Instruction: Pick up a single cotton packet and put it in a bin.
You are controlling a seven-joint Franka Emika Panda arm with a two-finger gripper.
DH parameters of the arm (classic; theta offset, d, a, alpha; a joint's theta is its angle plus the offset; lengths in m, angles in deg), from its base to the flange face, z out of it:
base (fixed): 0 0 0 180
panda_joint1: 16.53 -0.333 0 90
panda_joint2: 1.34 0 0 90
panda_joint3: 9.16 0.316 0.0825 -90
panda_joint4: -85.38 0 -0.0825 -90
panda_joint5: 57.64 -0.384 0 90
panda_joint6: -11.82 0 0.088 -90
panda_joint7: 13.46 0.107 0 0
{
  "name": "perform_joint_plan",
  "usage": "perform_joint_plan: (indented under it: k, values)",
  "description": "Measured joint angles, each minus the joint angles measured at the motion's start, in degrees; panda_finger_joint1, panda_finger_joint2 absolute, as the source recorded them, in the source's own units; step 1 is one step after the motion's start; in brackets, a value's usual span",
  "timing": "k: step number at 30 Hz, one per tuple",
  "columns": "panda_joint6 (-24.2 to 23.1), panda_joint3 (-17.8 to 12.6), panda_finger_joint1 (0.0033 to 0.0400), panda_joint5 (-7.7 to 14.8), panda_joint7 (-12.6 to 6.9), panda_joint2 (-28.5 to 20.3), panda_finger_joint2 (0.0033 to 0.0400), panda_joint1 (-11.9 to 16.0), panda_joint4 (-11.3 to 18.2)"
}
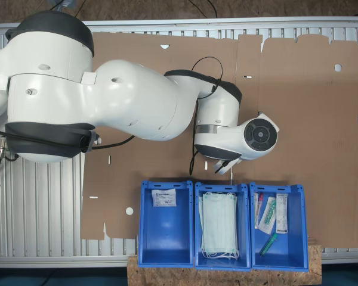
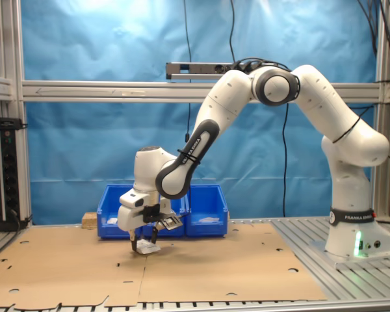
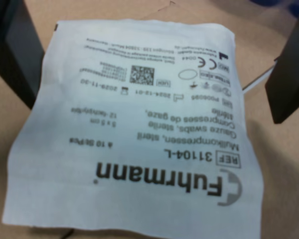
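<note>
A white cotton packet [image 3: 139,149] with dark print lies between my two dark fingers [image 3: 15,55], and the far finger stands a little apart from its edge. In the second exterior view my gripper [image 2: 141,246] is down at the cardboard, open, with the packet [image 2: 149,247] at its tips, one edge slightly raised. In the first exterior view the arm's wrist [image 1: 259,137] covers that spot. The blue bin [image 1: 165,241] at the first exterior view's left holds another white packet [image 1: 164,197].
Beside it stand a blue bin of pale green masks [image 1: 222,266] and a blue bin of syringes and strip packets [image 1: 302,229]. Brown cardboard [image 1: 304,107] covers the slatted table. The robot's base [image 2: 351,240] stands at the second exterior view's right.
</note>
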Motion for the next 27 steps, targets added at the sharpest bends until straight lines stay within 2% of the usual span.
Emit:
perform_joint_plan:
  k: [27]
  values:
    - [0.0, 1.4, 0.04, 0.0, -0.18, 0.0, 0.04, 0.3, 0.0]
